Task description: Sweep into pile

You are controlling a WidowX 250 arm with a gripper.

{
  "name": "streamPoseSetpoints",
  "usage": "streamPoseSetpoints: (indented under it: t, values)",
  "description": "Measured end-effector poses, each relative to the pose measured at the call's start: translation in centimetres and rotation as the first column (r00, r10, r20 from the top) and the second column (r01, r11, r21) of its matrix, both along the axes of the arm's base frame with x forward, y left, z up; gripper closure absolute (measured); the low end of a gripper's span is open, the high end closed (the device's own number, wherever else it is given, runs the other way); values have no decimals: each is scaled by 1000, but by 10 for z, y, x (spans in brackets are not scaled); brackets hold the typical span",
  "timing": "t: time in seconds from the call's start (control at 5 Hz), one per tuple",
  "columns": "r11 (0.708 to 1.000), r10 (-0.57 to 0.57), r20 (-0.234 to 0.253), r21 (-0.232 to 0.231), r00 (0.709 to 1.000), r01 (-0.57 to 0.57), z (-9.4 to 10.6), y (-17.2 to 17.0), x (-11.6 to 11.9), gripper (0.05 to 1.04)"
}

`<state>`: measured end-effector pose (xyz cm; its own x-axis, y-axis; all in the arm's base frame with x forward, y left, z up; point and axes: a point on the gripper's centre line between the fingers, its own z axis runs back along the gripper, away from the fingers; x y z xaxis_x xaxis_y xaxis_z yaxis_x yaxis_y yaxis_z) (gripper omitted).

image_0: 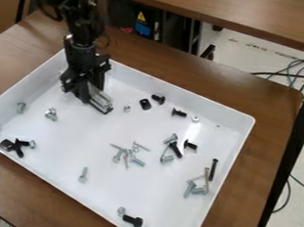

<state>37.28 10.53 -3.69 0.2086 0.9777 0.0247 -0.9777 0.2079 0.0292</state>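
The black gripper [96,101] hangs low over the upper left part of the white tray [67,151], with a silvery grey piece at its lower end. Screws, bolts and nuts lie scattered in the tray. A cluster of silver screws [137,160] is near the middle, with silver and black screws [174,147] to its right. More long screws [206,173] lie by the right wall. Black bolts [19,148] sit at the left, and another black bolt [132,221] is near the bottom. A black nut [145,104] lies right of the gripper.
The tray's raised walls surround the hardware, and its upper right corner [253,118] sits on a brown wooden table [273,107]. Behind is another wooden surface [227,14]. Cables [298,72] run over the floor at the right.
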Motion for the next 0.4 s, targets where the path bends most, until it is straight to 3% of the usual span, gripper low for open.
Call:
streamPoseSetpoints:
  t: [0.2,0.4]
  values:
    - [1000,-8,-4,-6,1000,8,-2,0,0,725]
    - [990,-137,-68,-36,988,135,-1,3,-12,726]
